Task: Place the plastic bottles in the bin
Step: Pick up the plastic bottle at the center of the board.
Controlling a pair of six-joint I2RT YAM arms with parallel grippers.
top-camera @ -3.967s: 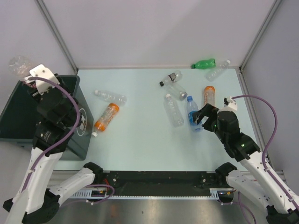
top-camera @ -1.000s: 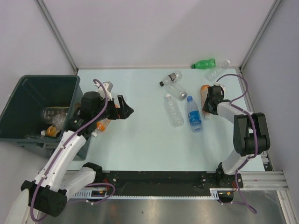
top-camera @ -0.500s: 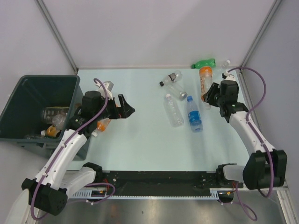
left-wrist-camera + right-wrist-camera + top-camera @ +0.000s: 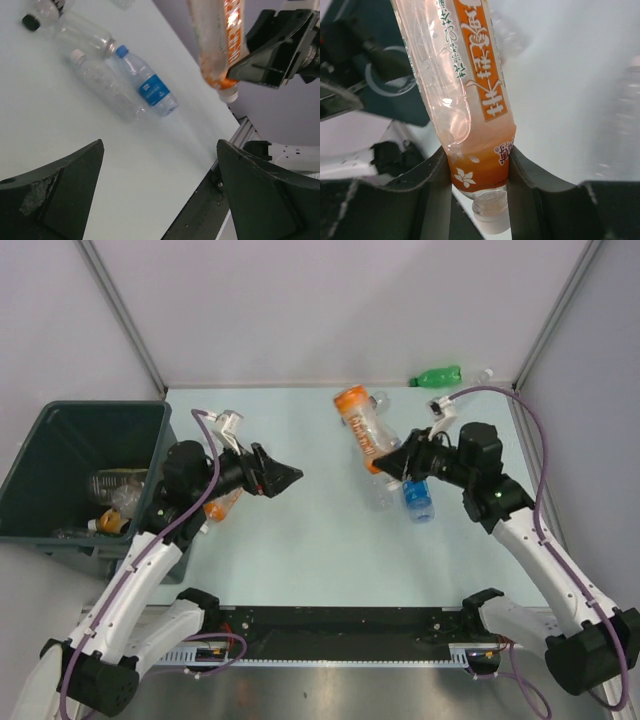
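An orange bottle (image 4: 360, 427), judged light and crushable, is clamped near its stiffer neck by the right tool (image 4: 402, 457); the left tool (image 4: 283, 478) is spread open.

- The bin (image 4: 100, 406) stands at the counter's (image 4: 310, 530) left edge, several bottles (image 4: 112, 485) inside.
- A lone bottle (image 4: 223, 506) lies just right of it.
- A raised bottle (image 4: 362, 425) is above the centre-right bottle cluster (image 4: 417, 500).
- A corner bottle (image 4: 437, 376) lies far back right.

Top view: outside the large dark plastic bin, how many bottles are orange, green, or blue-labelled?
orange plastic bottle: 2
green plastic bottle: 1
clear plastic bottle with blue label: 1
Total: 4
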